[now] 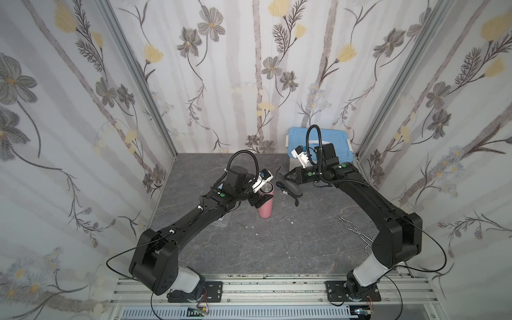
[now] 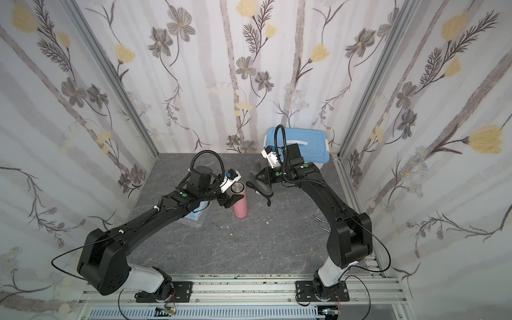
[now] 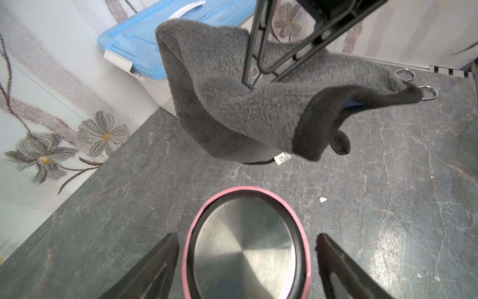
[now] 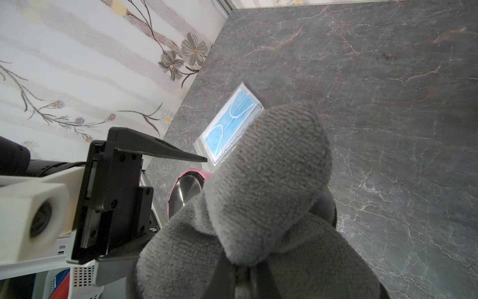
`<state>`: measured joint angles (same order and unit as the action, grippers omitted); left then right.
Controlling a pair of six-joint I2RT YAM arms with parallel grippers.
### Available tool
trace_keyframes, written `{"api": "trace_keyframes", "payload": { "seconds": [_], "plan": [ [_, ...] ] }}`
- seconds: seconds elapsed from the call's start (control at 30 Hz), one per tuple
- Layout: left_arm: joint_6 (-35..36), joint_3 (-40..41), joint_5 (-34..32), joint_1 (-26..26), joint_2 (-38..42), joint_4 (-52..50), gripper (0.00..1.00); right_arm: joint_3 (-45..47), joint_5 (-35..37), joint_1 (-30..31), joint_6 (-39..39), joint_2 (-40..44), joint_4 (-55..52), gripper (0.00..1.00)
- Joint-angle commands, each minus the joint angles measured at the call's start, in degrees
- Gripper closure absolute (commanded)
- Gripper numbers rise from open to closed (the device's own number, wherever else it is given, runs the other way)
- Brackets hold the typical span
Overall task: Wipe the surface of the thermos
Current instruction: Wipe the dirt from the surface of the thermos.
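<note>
In both top views your thermos (image 1: 265, 203) (image 2: 240, 203) stands upright mid-desk (image 1: 291, 243), the right end effector (image 1: 286, 176) clamped on a grey cloth (image 1: 291, 188) beside it. The left wrist view shows the left end effector (image 3: 247, 248) spread wide around the cap; I'd judge you must steady the bottle, then bring the cloth against it.

Both arms, the left arm (image 1: 194, 219) and the right arm (image 1: 368, 199), are matte black with chunky rounded joint housings, pale grey-white lower segments and black base plates bolted to a ribbed aluminium rail (image 1: 263, 288). Each carries a small green dot near the wrist, a looped corrugated black cable hose above it and thin black wires trailing from the shoulder. A white camera block (image 1: 263, 178) sits on each wrist, and the black gripper fingers (image 3: 344, 266) taper to narrow wedge tips.
</note>
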<state>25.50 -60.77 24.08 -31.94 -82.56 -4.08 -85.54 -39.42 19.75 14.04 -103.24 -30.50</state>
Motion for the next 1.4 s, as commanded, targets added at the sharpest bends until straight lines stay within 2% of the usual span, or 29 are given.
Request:
{"api": "trace_keyframes", "payload": {
  "seconds": [0.0,0.1,0.23,0.53,0.77,0.97,1.13,1.27,1.37],
  "plan": [
    [-0.3,0.5,-0.1,0.0,-0.1,2.7,0.05,-0.1,-1.2,0.0,-0.4,-0.2,3.1,1.0],
    [-0.7,1.3,-0.2,0.0,0.0,3.8,0.0,-0.1,-1.2,0.0,-0.4,-0.2,3.1,1.0],
    [-2.9,3.7,-0.8,0.1,0.6,7.7,0.0,-0.1,-1.2,0.0,-0.3,0.1,3.1,1.0],
    [-12.5,16.2,-2.3,0.6,1.5,30.9,0.0,-0.1,-1.2,0.0,-0.1,0.5,3.0,1.0],
    [-16.0,20.9,-3.3,0.6,-0.4,43.8,0.07,-0.4,-1.1,0.0,0.4,0.9,2.9,1.0],
    [-17.5,23.6,-3.6,0.6,-2.2,52.2,0.25,-1.0,-1.4,0.0,1.0,1.4,2.4,1.0],
    [-18.2,24.4,-2.8,0.6,-3.5,55.0,0.36,-2.7,-0.7,0.7,1.1,1.6,0.8,1.0],
    [-18.5,24.9,-2.2,0.6,-4.3,57.7,0.41,-4.8,2.3,2.3,0.9,1.3,-1.3,1.0],
    [-18.5,24.7,-1.8,0.6,-5.1,58.7,0.47,-7.0,7.5,4.5,0.9,0.4,-3.3,1.0]
  ]
}}
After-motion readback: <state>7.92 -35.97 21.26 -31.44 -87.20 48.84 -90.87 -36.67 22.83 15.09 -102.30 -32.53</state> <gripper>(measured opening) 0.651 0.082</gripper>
